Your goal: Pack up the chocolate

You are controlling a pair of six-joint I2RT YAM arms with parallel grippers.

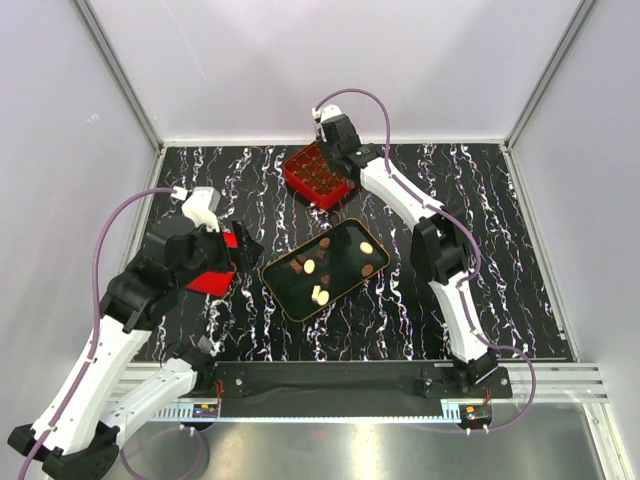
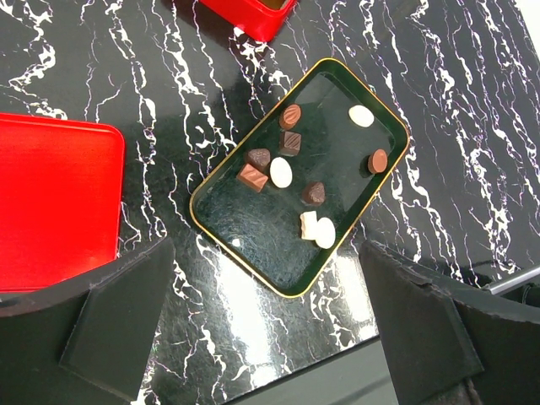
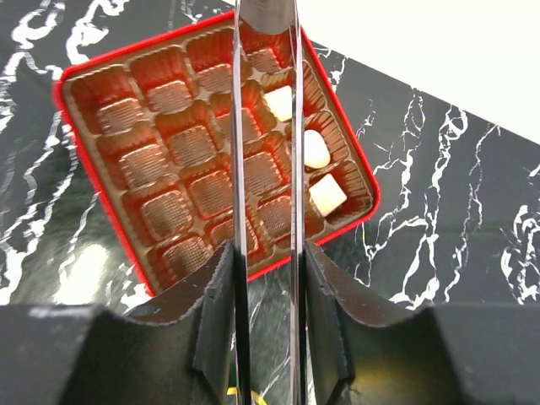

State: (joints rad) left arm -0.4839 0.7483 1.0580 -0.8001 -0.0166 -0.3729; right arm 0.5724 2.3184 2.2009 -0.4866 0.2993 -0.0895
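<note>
Right gripper (image 3: 267, 34) seemingly above red box (image 3: 61, 89).

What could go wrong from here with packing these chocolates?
The right end effector holds thin fingers over the box; they might catch a cell wall or knock the white pieces already packed. In the tray, two white chocolates touch, so grabbing one could shove the other.

No readable text, labels or numbers, not on red box (image 3: 143, 164), tray (image 2: 253, 245), chocolate (image 2: 281, 172).
</note>
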